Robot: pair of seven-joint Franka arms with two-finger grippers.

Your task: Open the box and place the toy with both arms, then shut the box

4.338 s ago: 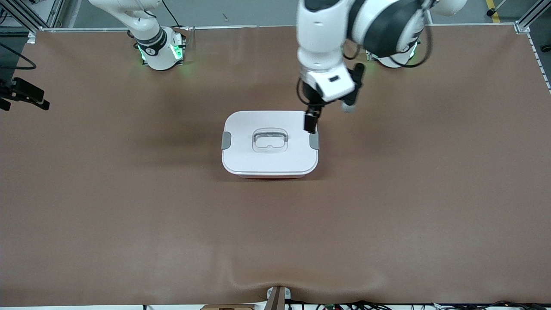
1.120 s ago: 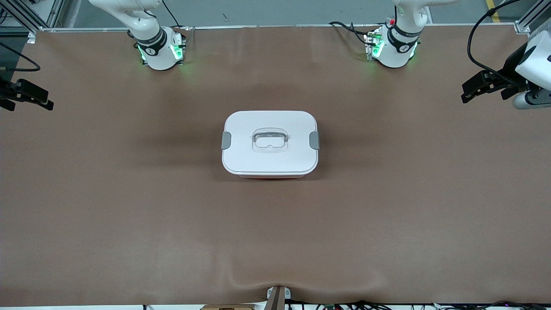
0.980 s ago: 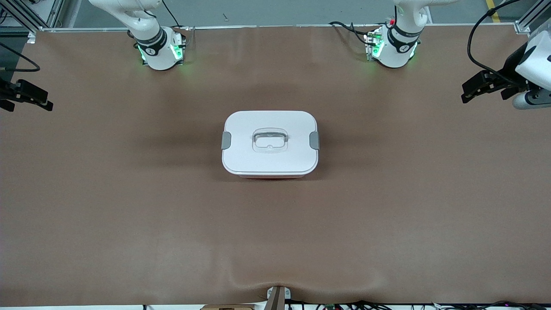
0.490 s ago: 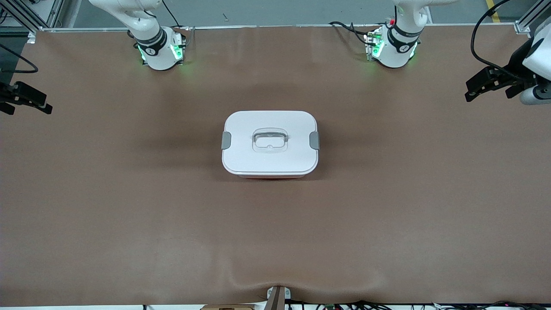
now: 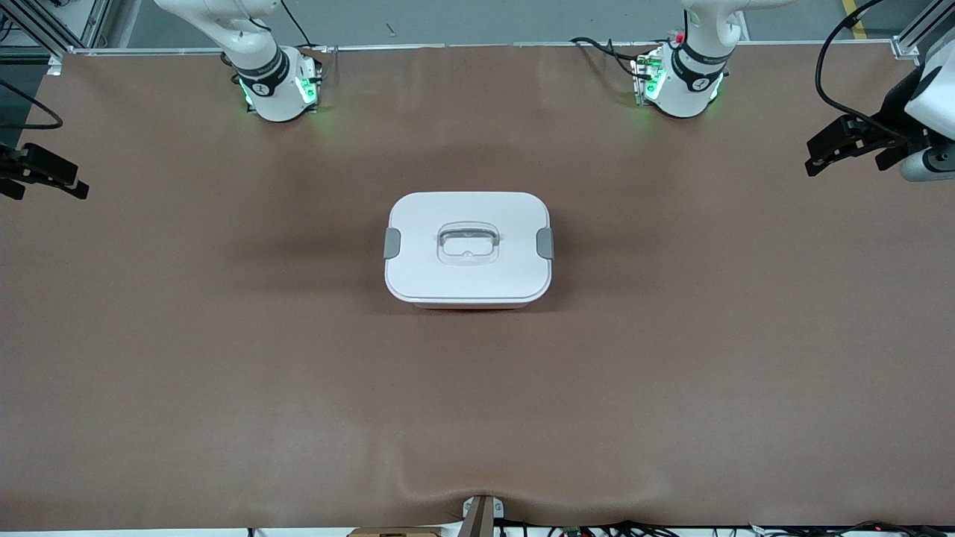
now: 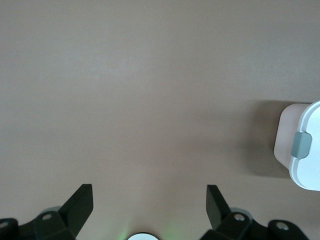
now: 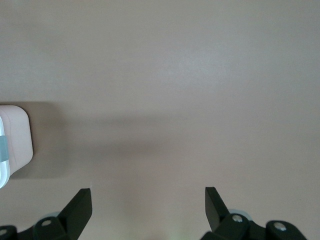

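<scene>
The box (image 5: 468, 276) stands shut at the table's middle, its white lid on and both grey clips (image 5: 392, 243) (image 5: 545, 243) lying against its ends. The clear handle (image 5: 467, 244) sits in the lid's centre. The toy is out of view. My left gripper (image 5: 815, 156) hangs open and empty over the left arm's end of the table, well away from the box. My right gripper (image 5: 74, 184) hangs open and empty over the right arm's end. The left wrist view shows open fingers (image 6: 149, 200) and one end of the box (image 6: 305, 150). The right wrist view shows open fingers (image 7: 148, 200) and the box's other end (image 7: 12, 142).
The brown table cover (image 5: 477, 410) has a raised wrinkle at its edge nearest the front camera. The two arm bases (image 5: 276, 86) (image 5: 683, 82) stand along the farthest edge. A small bracket (image 5: 481, 514) sits at the nearest edge.
The left arm, which was high above the table, nearer the box, 4.3 s ago, has drawn back to its end of the table. In the last second both grippers only drifted slightly.
</scene>
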